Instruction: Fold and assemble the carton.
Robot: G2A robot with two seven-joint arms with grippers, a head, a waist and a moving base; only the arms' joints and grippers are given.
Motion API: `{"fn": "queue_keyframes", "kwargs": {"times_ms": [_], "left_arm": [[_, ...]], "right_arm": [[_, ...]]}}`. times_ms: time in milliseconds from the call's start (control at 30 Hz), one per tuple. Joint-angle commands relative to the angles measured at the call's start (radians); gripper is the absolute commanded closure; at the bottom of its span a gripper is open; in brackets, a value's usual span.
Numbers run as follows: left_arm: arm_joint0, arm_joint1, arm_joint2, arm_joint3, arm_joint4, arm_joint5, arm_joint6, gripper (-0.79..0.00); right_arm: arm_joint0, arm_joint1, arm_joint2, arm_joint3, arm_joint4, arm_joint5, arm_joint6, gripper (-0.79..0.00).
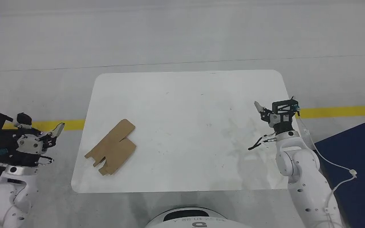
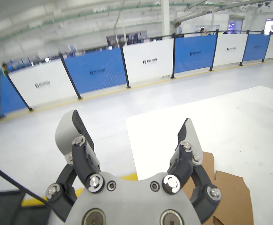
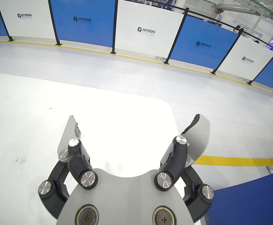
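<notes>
Carton (image 1: 112, 147) is just a flat brown cardboard blank with notched flaps; left gripper (image 2: 131, 116) and right gripper (image 3: 135, 116) both spread wide, empty.

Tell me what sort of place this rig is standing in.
Probably a fenced test cell in a large industrial hall: blue and white barrier panels ring a pale floor, a yellow line marks it, and high roof beams run overhead.
</notes>
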Motion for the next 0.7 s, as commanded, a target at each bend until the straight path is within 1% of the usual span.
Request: {"fn": "queue_keyframes", "kwargs": {"times_ms": [0, 100, 167, 233, 267, 333, 367, 400, 567, 667], "left_arm": [[0.009, 0.004, 0.000, 0.031, 0.165, 0.037, 0.333, -0.785], [0.018, 0.018, 0.012, 0.084, 0.354, 0.059, 0.642, -0.785], [0.040, 0.037, 0.044, 0.098, 0.448, 0.156, 0.739, -0.785], [0.053, 0.065, 0.054, 0.129, 0.542, 0.246, 0.829, -0.785], [0.051, 0.081, 0.052, 0.147, 0.597, 0.267, 0.850, -0.785], [0.044, 0.109, 0.042, 0.145, 0.689, 0.273, 0.850, -0.785], [0.049, 0.121, 0.041, 0.143, 0.724, 0.296, 0.850, -0.785], [0.055, 0.134, 0.039, 0.144, 0.754, 0.334, 0.850, -0.785], [0.079, 0.194, 0.041, 0.181, 0.894, 0.605, 0.850, -0.785], [0.095, 0.229, 0.071, 0.207, 0.913, 0.685, 0.850, -0.785]], "right_arm": [[0.000, 0.000, 0.000, 0.000, 0.000, 0.000, 0.000, -0.785], [0.000, 0.000, 0.000, 0.000, 0.000, 0.000, 0.000, -0.785], [0.000, 0.000, 0.000, 0.000, 0.000, 0.000, 0.000, -0.785], [0.000, 0.000, 0.000, 0.000, 0.000, 0.000, 0.000, -0.785], [0.000, 0.000, 0.000, 0.000, 0.000, 0.000, 0.000, -0.785], [0.000, 0.000, 0.000, 0.000, 0.000, 0.000, 0.000, -0.785], [0.000, 0.000, 0.000, 0.000, 0.000, 0.000, 0.000, -0.785], [0.000, 0.000, 0.000, 0.000, 0.000, 0.000, 0.000, -0.785], [0.000, 0.000, 0.000, 0.000, 0.000, 0.000, 0.000, -0.785], [0.000, 0.000, 0.000, 0.000, 0.000, 0.000, 0.000, -0.785]]}}
